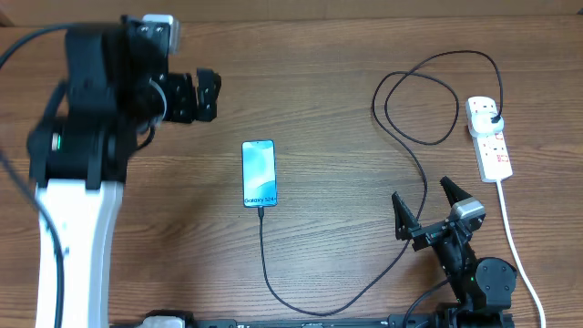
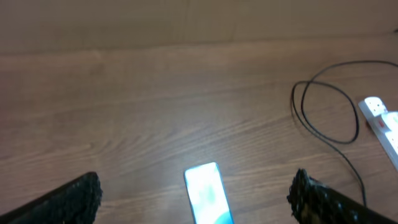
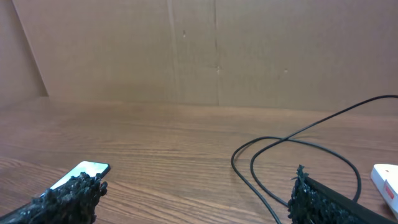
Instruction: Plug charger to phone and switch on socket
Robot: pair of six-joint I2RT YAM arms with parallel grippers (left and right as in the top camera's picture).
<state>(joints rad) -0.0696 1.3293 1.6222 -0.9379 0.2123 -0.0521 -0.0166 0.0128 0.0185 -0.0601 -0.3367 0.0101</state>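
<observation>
- Phone flat on table, screen lit, between the two arms.
- Charger tip meets the phone's near end; cable sweeps right, loops, white plug seated in socket at right side.
- Left gripper fingers spread wide, nothing held, beyond and left of phone.
- Right gripper fingers spread too, empty, above the cable, near socket.

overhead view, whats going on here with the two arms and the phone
Nothing is being handled right now. Both grippers are open and empty: the left gripper hovers up-left of the phone, and the right gripper sits to its lower right. The charger runs from the phone's lower end, where it looks plugged in, across to the socket. Whether the socket's switch is on cannot be told.
</observation>
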